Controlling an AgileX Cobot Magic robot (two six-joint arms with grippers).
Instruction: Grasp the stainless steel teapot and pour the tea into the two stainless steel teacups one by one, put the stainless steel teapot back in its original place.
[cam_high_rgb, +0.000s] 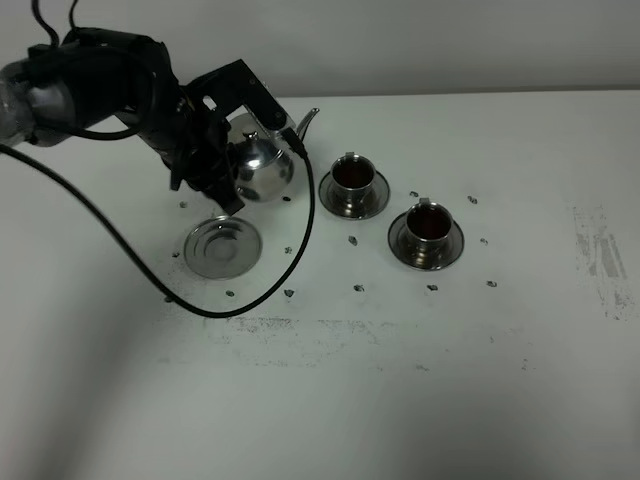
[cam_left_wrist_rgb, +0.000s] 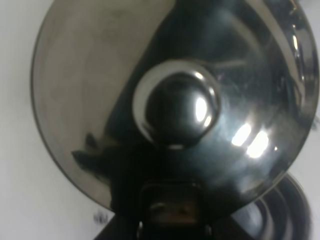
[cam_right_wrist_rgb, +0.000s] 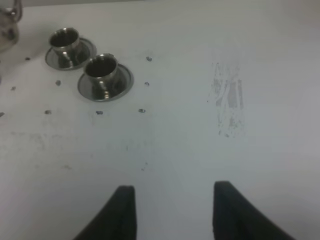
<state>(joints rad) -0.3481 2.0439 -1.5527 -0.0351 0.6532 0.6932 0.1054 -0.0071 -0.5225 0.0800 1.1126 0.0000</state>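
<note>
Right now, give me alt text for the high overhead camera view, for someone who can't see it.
The left gripper holds the stainless steel teapot above a white table, just behind its empty round saucer. To the right, two stainless steel teacups sit on saucers, each holding dark tea. A black cable loops across the table beside the empty saucer.

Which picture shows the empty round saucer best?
The high camera: the empty saucer lies whole and flat on the table, below the teapot that the left gripper holds. The left wrist view catches only a blurry edge of it behind the pot. The right wrist view misses it.
</note>
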